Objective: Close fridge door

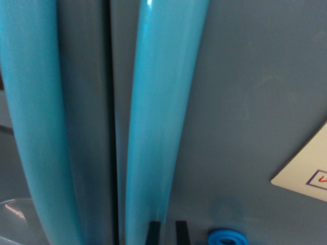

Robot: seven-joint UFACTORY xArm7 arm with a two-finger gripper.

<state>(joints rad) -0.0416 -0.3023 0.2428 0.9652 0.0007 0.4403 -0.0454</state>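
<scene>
At the bottom edge of the wrist view two short black tips of the jaws [167,232] poke up, standing a narrow gap apart with nothing between them, so they look nearly closed and empty. Just to the wrist view's right of them sits a small blue ring [225,238], its purpose unclear. Right behind the tips, filling most of the frame, is the grey fridge door [240,102], very close to the camera. A glossy blue handle [161,117] runs up it as a long, slightly bowed bar, and a second blue handle [33,132] belongs to the neighbouring door at the wrist view's left. Between them runs a thin dark seam [109,102], which suggests the doors are shut or very nearly so. A pale sticker [306,166] sits on the right-hand panel. The door is probably stiff, hinged and fairly light, its handle smooth and slippery, so a flat push on the grey panel beside the handle seems safer than gripping.
</scene>
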